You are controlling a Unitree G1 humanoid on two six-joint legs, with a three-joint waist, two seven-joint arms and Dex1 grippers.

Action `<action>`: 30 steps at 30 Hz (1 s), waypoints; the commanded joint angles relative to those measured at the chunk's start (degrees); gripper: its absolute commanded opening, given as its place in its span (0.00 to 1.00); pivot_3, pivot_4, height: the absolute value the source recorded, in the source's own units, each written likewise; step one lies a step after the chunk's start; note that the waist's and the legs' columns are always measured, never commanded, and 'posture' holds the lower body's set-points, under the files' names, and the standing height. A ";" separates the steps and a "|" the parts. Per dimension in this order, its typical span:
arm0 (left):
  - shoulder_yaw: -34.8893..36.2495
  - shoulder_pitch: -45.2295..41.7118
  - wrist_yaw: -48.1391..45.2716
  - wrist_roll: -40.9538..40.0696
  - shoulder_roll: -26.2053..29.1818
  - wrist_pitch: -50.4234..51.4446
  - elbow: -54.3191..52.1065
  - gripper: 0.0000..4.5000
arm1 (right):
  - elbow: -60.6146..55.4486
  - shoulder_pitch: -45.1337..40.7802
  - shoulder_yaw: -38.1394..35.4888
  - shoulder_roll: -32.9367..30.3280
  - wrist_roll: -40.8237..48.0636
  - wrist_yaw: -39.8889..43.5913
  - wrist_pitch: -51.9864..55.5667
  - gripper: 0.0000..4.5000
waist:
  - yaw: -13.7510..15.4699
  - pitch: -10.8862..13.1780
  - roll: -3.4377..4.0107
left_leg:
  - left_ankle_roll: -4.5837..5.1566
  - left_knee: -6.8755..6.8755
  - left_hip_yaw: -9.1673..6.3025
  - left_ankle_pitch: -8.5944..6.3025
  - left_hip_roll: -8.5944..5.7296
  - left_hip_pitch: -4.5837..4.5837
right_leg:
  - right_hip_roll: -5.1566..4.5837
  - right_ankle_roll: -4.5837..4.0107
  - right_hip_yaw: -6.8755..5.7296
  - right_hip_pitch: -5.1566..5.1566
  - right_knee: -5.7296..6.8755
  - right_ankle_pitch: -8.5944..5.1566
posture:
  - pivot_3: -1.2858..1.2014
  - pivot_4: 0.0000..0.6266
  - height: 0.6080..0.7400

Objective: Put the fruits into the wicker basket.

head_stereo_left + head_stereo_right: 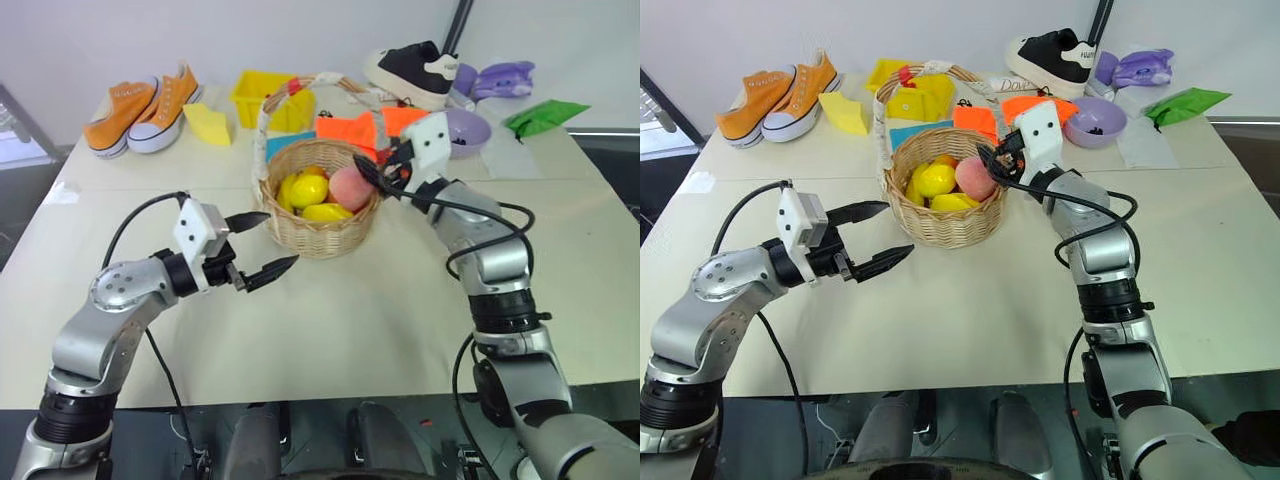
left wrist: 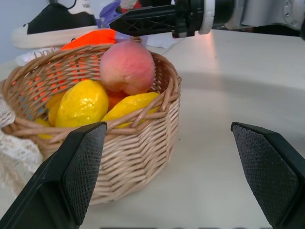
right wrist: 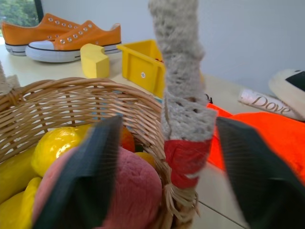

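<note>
The wicker basket stands mid-table with its white-wrapped handle arching over it. Inside lie the fruits: a glossy yellow lemon, a pinkish-red peach against the right rim, and another yellow fruit. My right gripper hovers at the basket's right rim beside the peach. Its fingers are apart and hold nothing; in the right wrist view the handle's red-bound foot shows between them. My left gripper is open and empty, pointing at the basket's near left wall, short of touching it.
Along the table's back stand orange sneakers, a yellow block, a yellow bin, orange cloth, a black-and-white shoe, a purple bowl and a green bag. Bare tabletop stretches in front of the basket.
</note>
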 commanded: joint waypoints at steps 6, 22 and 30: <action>0.39 -0.06 0.88 -0.10 0.09 -0.25 -2.15 1.00 | -6.85 -0.14 -6.20 -3.26 0.72 -1.85 0.99 0.02 | -0.06 0.01 0.02 | 0.00 0.02 -0.01 0.00 0.02 0.00 | 0.01 0.00 0.00 0.00 0.01 0.00 | 0.52 0.24 0.95; -3.98 -6.34 -2.83 0.84 -1.96 -1.92 3.68 1.00 | -1.72 17.36 -36.60 -24.54 4.06 -3.33 1.16 0.02 | -0.19 0.01 0.22 | 0.05 0.04 0.02 0.00 0.00 0.05 | 0.06 0.01 0.00 0.12 -0.08 0.00 | 0.52 0.24 0.95; -4.22 -6.97 -2.88 1.27 -2.59 -2.07 4.23 1.00 | -2.52 20.57 -34.32 -24.99 2.41 -3.04 -1.48 0.79 | -0.10 0.00 0.41 | -0.02 0.07 0.02 0.04 0.05 0.12 | 0.26 0.03 0.08 0.14 0.00 0.00 | 0.52 0.24 0.95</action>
